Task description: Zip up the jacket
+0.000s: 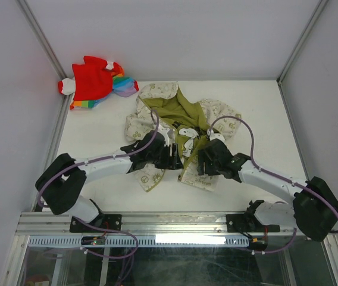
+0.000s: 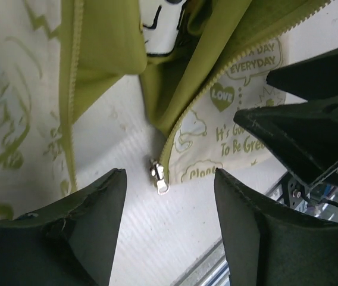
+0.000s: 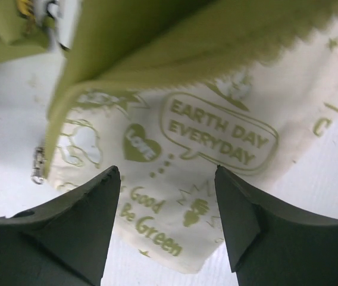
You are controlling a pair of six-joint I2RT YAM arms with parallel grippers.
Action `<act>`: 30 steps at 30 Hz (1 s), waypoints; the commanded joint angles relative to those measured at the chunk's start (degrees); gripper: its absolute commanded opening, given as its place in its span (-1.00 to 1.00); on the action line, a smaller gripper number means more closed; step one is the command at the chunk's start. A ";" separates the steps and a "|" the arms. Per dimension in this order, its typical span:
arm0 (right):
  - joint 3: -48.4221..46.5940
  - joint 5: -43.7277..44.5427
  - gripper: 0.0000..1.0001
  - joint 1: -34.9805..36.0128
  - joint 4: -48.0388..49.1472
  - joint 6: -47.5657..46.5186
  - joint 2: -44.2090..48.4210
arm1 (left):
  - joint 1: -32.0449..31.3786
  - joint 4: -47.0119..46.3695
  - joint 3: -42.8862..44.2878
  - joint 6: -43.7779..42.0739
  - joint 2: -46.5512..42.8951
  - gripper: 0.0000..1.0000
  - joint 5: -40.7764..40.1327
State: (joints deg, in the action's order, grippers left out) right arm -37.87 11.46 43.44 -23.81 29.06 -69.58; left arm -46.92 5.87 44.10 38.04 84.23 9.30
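Note:
The cream jacket point(image 1: 157, 104) with olive prints lies open on the white table, its olive lining showing. My left gripper point(image 1: 170, 156) is open above the lower hem. In the left wrist view the silver zipper slider point(image 2: 159, 177) lies on the table at the bottom of the right-hand zipper strip point(image 2: 228, 67), just beyond my open fingers point(image 2: 103, 196). My right gripper point(image 1: 200, 162) is open over the jacket's lower right flap point(image 3: 228, 137); the slider also shows in the right wrist view point(image 3: 38, 165) at the left. Both grippers hold nothing.
A red and rainbow-coloured garment point(image 1: 94, 80) lies at the table's far left corner. The metal rail of the near table edge point(image 1: 175, 221) runs below the arms. Enclosure walls stand on both sides.

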 commanded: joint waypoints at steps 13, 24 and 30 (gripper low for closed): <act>6.78 3.08 0.35 -2.27 7.67 3.05 9.10 | -0.81 -2.52 16.14 -10.67 19.89 -0.24 12.30; 8.22 2.72 0.36 -2.53 9.00 2.66 11.91 | -2.23 -3.34 9.80 -5.74 15.43 -0.16 12.38; 8.63 2.51 0.38 -2.54 9.01 2.95 12.13 | -3.14 -4.74 6.35 -1.93 14.43 -0.16 12.05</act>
State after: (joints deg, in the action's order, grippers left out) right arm -29.28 12.80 41.10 -17.80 31.24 -58.70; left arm -48.84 3.29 52.75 33.01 101.58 20.34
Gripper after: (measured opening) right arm 0.687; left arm 0.421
